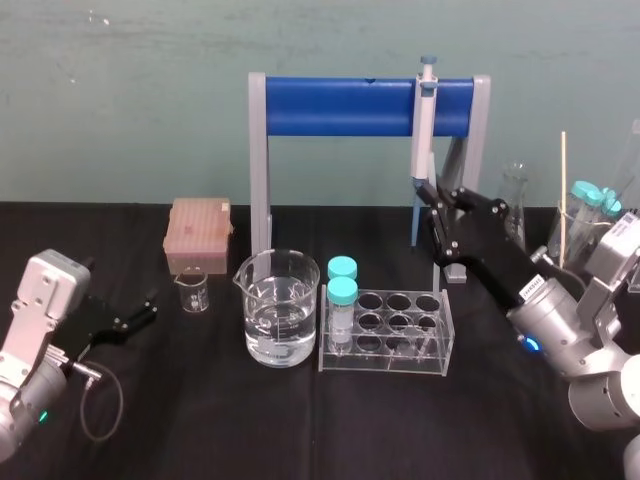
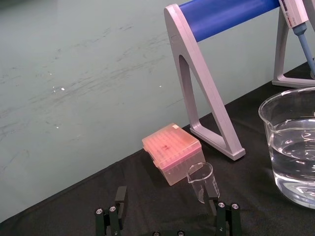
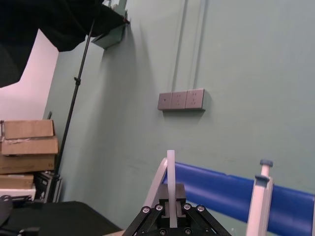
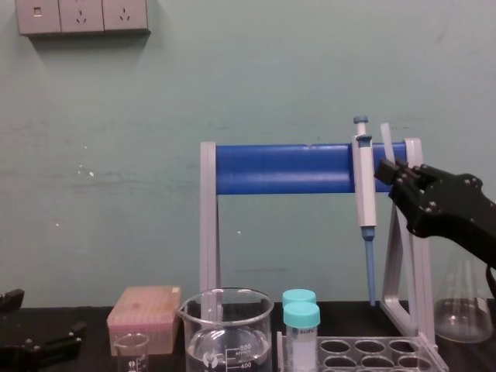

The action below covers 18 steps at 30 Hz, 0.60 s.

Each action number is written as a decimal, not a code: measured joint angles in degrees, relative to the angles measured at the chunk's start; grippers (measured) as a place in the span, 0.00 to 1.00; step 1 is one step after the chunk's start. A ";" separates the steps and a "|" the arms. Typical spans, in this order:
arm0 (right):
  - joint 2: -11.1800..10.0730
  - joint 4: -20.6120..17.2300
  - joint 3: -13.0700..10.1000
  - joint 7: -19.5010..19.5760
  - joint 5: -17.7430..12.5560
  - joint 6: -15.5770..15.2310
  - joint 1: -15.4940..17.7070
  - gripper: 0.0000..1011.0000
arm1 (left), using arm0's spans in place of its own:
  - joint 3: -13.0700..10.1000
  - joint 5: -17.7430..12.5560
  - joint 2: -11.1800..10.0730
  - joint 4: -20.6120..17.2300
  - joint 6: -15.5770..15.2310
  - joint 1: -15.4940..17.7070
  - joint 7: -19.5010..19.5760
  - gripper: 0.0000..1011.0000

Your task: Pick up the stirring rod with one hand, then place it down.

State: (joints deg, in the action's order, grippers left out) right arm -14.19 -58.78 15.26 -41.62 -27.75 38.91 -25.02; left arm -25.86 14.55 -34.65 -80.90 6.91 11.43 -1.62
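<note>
1. right claw is pinching the rod high on its length. the rod stands about upright and its top end pokes up past the claw tips.
2. claw and rod are in the air at the right end of the stand, level with its blue bar. they are just beside the pipette hanging there and the claw is well above the counter.
3. left claw is spread and holds nothing. it sits low by the counter, well off the stand's left side, and looks parked.
4. progress: the pick-up looks done, since the rod is off the counter in one claw.
5. what's left is the place-down: lower the rod, lay it on the counter and let go. none of that has started as far as i can see.
6. the tube rack sits in front of the stand, so the drop probably needs bare counter clear of it and of the pipette.
</note>
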 joint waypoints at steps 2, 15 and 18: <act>-0.14 -0.33 -0.14 -0.29 -0.04 -0.57 0.48 0.07 | 0.00 0.00 0.00 0.00 0.00 0.00 0.00 0.99; -0.01 -0.01 -0.47 -1.57 -0.96 -2.18 1.42 0.07 | 0.00 0.00 0.00 0.00 0.00 0.00 0.00 0.99; 0.13 0.54 -0.47 -1.90 -1.06 -2.18 1.33 0.07 | 0.00 0.00 0.00 0.00 0.00 0.00 0.00 0.99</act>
State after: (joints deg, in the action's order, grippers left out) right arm -14.06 -58.24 14.79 -43.52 -28.80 36.72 -23.69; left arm -25.86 14.55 -34.65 -80.90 6.90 11.43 -1.62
